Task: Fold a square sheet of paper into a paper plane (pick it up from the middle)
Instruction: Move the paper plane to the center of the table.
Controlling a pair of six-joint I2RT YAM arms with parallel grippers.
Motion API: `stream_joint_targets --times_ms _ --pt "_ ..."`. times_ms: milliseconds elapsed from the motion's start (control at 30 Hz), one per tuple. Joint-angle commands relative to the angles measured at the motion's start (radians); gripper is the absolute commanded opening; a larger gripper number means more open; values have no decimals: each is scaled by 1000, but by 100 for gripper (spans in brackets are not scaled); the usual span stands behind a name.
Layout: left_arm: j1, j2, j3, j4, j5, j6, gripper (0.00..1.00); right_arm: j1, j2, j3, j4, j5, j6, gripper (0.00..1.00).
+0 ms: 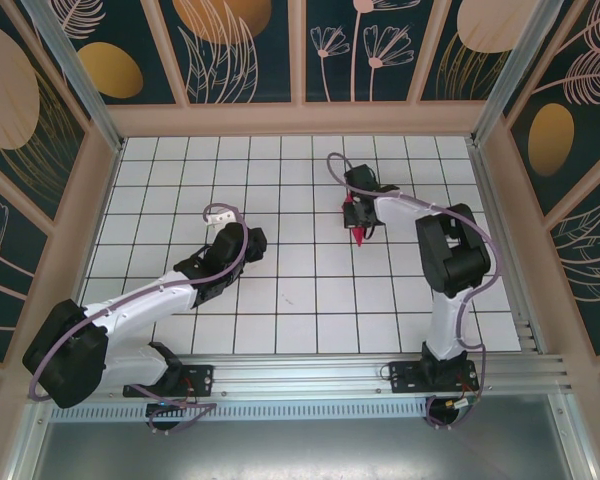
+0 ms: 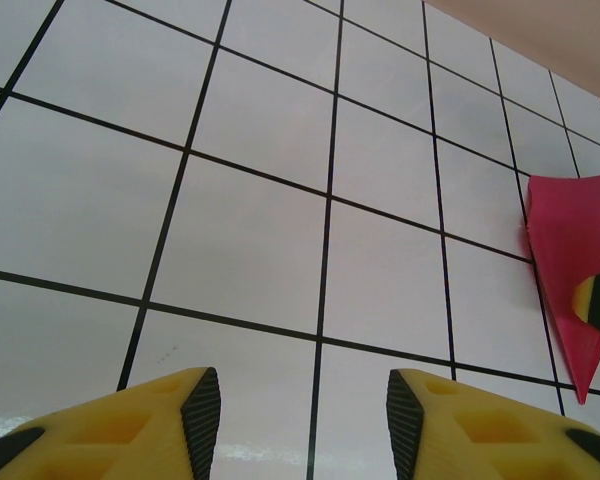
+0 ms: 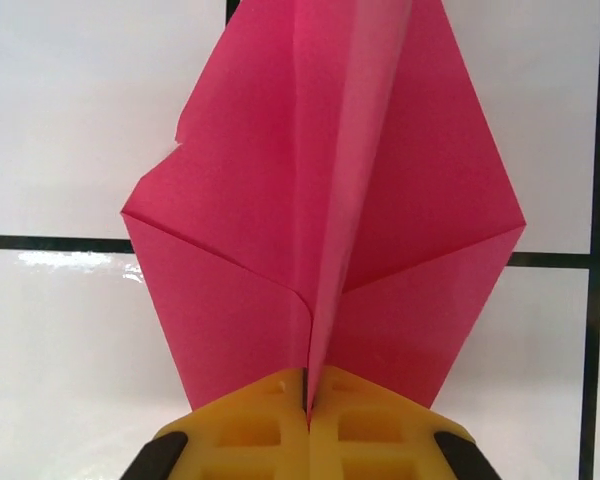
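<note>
The magenta-pink sheet of paper is folded into a pointed paper plane shape with two flaps spread either side of a raised centre crease. My right gripper is shut on that centre crease at the near end. From above, the paper hangs as a narrow point beneath the right gripper, over the middle-right tiles. My left gripper is open with nothing between its fingers, raised over bare tiles. The paper lies to its right, apart from it. In the top view the left gripper sits a few tiles left of the paper.
The white tiled table with black grid lines is boxed in by patterned walls on three sides. A metal rail runs along the near edge by the arm bases.
</note>
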Motion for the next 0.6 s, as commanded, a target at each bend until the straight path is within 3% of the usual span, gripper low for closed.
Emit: stream_joint_targets --times_ms 0,100,333,567 --pt "2 7 -7 -2 -7 -11 51 66 66 42 -96 241 -69 1" --pt "1 6 -12 1 -4 -12 51 106 112 62 -108 317 -94 1" --pt "2 -4 -27 5 -2 -21 51 106 132 114 -142 319 -63 3" --pt "0 -5 -28 6 0 -20 52 88 49 139 -171 145 -4 12"
